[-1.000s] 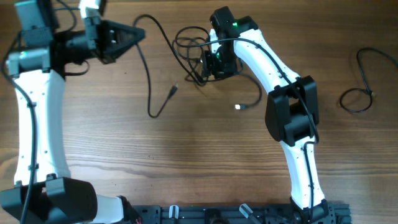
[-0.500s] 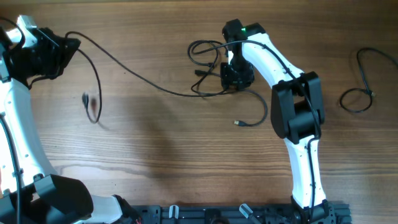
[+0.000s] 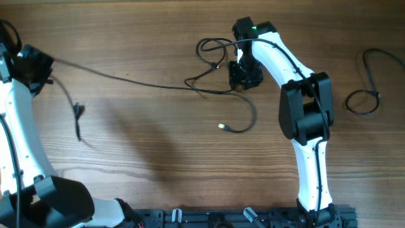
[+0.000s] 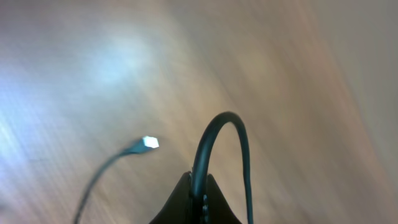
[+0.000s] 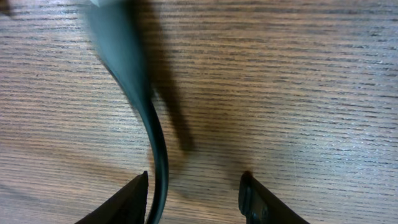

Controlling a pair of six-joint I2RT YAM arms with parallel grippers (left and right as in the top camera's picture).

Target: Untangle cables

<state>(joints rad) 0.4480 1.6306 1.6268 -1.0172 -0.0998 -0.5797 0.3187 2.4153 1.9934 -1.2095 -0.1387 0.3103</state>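
Taking the overhead view as a dial with twelve at the far edge, the left arm (image 3: 22, 126) rises along the nine o'clock edge of the bench (image 3: 158, 164). The left claw (image 3: 43, 63) sits near ten o'clock. It is clamped tight on a long cable (image 3: 126, 81). In the blurred left wrist view that cord arches up out of the closed tips, and a small pale plug (image 4: 150, 142) hangs just beside it.

Below the claw, a short loose end (image 3: 77, 114) of the cord droops towards the near edge. The rest runs in a nearly straight line towards three o'clock, across the bench and into the cables (image 3: 199, 47). These lie in loose overlapping loops at about twelve o'clock, just left of the right claw (image 3: 245, 76).

Another cord curves away from the loops towards six o'clock and ends in a light-tipped plug (image 3: 221, 126), which lies flat on the wood.

The right arm (image 3: 278, 57) reaches from the near edge up to the loops, with its claw pointing down at the bench. In the right wrist view its fingers (image 5: 132, 198) stand apart with bare wood between them. One black cord (image 5: 160, 155) passes just inside the finger on the left of that view, and nothing is pinched.

Well apart, at the three o'clock edge, a separate cable (image 3: 377, 95) lies in its own small loop.
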